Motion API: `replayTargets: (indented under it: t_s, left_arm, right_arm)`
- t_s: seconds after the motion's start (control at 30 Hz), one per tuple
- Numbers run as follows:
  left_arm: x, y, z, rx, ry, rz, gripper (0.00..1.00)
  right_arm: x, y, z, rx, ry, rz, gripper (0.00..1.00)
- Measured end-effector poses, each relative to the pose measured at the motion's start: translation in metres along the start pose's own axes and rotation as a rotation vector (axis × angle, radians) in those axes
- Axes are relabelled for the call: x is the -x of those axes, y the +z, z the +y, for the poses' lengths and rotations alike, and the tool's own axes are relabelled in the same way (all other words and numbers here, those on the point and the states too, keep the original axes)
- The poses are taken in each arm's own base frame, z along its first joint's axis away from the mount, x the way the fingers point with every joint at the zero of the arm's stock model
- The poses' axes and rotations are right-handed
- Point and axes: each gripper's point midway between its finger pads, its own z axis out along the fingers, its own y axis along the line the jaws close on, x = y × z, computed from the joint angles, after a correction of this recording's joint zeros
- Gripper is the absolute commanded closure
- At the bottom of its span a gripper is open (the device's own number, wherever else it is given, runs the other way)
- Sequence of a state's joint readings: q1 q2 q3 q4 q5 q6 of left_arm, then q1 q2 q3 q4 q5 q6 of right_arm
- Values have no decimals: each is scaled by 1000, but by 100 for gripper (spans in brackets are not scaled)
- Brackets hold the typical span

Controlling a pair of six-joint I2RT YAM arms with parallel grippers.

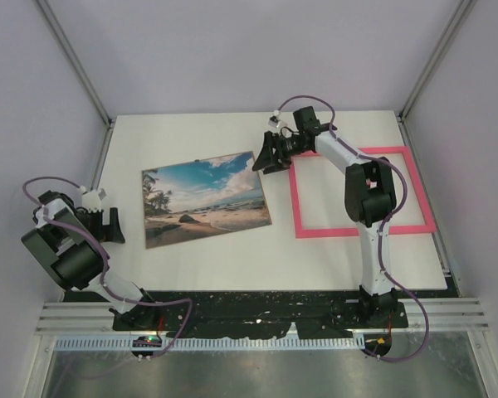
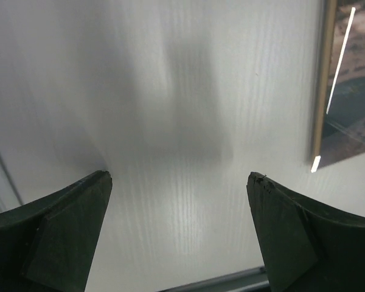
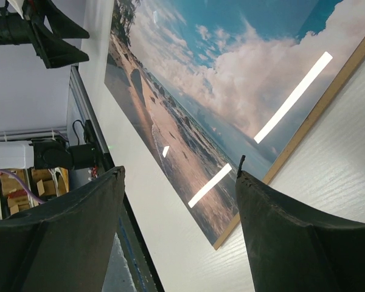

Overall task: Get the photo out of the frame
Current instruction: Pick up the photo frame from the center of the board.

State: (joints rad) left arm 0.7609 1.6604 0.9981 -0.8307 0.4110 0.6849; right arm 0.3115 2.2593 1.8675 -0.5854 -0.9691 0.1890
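The photo [image 1: 206,199], a beach print with blue sky and clouds, lies flat on the white table left of centre, outside the frame. A thin brown edge runs along its border in the right wrist view. The pink frame [image 1: 293,199] lies to its right with bare table inside it. My right gripper [image 1: 266,155] hovers open by the photo's far right corner, nothing between its fingers; the photo [image 3: 231,79] fills that wrist view ahead of the gripper [image 3: 179,173]. My left gripper [image 1: 114,225] stands open and empty left of the photo [image 2: 347,91], over bare table [image 2: 179,182].
The right arm [image 1: 365,186] reaches over the pink frame's interior. Metal rails [image 1: 100,166] border the table at the left and right, with grey walls beyond. The left arm [image 3: 42,30] shows at the top left of the right wrist view.
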Motion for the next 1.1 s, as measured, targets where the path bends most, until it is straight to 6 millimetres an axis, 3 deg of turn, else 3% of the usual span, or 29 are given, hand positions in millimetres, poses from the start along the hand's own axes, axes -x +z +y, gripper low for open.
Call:
replayTargets:
  t_s: [0.2, 0.4, 0.83, 1.1]
  left_arm:
    - [38, 7, 34, 99, 7, -136, 0]
    - [59, 9, 45, 97, 9, -195, 0]
    - [60, 14, 9, -52, 111, -186, 0]
    - [71, 17, -22, -301, 269, -89, 0]
  right_arm:
    - [-2, 5, 2, -13, -16, 7, 21]
    - [-2, 5, -3, -44, -11, 5, 21]
    - [4, 2, -4, -70, -15, -11, 21]
    - [5, 0, -9, -88, -9, -15, 21]
